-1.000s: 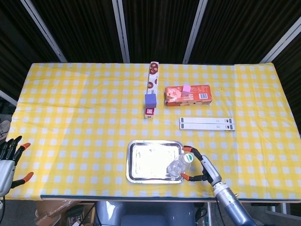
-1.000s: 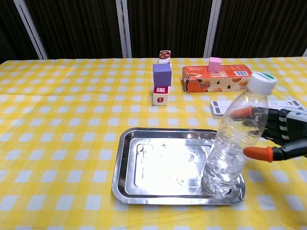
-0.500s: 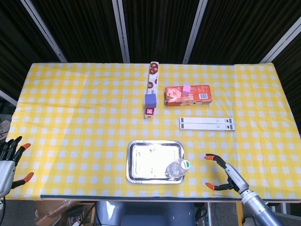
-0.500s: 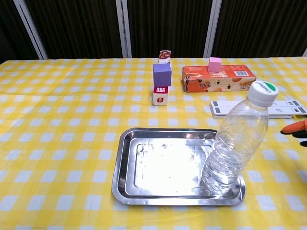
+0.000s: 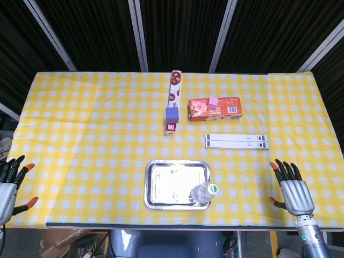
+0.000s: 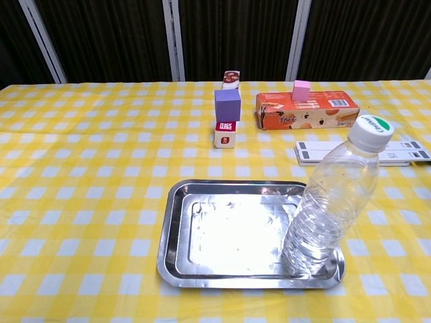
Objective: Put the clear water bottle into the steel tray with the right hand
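The clear water bottle (image 6: 330,202) with a white cap stands upright in the front right corner of the steel tray (image 6: 202,232), leaning slightly right. From above, the bottle (image 5: 203,193) sits at the tray's (image 5: 161,183) near right corner. My right hand (image 5: 293,191) hovers over the table's front right, well clear of the bottle, fingers spread and empty. My left hand (image 5: 11,185) hovers at the front left edge, fingers apart, holding nothing. Neither hand shows in the chest view.
A purple cube on a small red-and-white box (image 5: 172,119) stands behind the tray, with a tall snack box (image 5: 175,86) further back. An orange carton (image 5: 215,109) carries a pink block (image 5: 213,100). Two white strips (image 5: 237,141) lie right of centre.
My right hand let go of the bottle and drew back to the right, out of the chest view. The bottle stays standing in the tray. The left hand has not moved.
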`<state>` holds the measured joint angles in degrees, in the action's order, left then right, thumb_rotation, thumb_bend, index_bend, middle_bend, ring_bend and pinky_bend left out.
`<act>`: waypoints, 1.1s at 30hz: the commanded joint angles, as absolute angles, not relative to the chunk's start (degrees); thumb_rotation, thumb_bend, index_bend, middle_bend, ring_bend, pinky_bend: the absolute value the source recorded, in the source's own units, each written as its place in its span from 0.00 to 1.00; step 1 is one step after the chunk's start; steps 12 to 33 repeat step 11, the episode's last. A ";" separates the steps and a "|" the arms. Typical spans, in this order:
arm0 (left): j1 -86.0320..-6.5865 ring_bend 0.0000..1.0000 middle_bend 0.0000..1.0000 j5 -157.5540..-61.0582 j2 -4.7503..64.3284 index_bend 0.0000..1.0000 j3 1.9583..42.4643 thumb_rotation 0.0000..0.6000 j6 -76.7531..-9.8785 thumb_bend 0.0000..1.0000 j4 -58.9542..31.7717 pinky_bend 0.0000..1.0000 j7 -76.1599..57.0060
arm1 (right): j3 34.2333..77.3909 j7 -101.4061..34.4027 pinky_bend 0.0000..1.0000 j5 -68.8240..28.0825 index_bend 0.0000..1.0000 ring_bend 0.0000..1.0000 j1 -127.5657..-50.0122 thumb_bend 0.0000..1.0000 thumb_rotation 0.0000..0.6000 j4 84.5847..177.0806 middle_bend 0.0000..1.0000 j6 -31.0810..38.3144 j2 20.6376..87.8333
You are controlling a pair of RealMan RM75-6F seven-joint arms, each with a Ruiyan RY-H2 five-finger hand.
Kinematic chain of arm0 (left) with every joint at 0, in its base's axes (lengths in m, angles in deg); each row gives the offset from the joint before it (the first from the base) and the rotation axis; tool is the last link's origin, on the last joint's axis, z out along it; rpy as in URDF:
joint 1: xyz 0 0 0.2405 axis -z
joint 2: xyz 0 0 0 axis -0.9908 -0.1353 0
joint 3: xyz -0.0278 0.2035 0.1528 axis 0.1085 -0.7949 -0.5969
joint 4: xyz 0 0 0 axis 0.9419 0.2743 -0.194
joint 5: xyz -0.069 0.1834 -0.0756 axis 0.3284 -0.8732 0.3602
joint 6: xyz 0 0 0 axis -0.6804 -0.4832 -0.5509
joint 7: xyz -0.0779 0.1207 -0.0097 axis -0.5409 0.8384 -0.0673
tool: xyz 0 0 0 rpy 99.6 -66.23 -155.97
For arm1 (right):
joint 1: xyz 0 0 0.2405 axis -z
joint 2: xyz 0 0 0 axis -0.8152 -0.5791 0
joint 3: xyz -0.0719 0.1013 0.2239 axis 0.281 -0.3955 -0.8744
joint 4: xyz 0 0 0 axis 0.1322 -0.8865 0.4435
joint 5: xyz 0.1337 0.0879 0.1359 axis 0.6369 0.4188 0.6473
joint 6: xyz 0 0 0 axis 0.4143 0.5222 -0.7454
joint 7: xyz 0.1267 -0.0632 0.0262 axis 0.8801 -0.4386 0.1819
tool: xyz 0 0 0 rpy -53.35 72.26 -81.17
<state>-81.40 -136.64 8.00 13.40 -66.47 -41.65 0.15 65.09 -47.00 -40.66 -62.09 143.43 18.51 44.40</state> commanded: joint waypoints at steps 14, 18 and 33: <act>-81.39 0.00 0.00 -135.63 7.04 0.17 13.88 1.00 -66.36 0.22 -41.03 0.00 -2.83 | 64.16 -54.20 0.00 -39.92 0.07 0.00 -58.64 0.23 1.00 147.59 0.02 24.59 43.46; -81.39 0.00 0.00 -135.63 7.04 0.17 13.88 1.00 -66.36 0.22 -41.03 0.00 -2.83 | 64.16 -54.20 0.00 -39.92 0.07 0.00 -58.64 0.23 1.00 147.59 0.02 24.59 43.46; -81.39 0.00 0.00 -135.63 7.04 0.17 13.88 1.00 -66.36 0.22 -41.03 0.00 -2.83 | 64.16 -54.20 0.00 -39.92 0.07 0.00 -58.64 0.23 1.00 147.59 0.02 24.59 43.46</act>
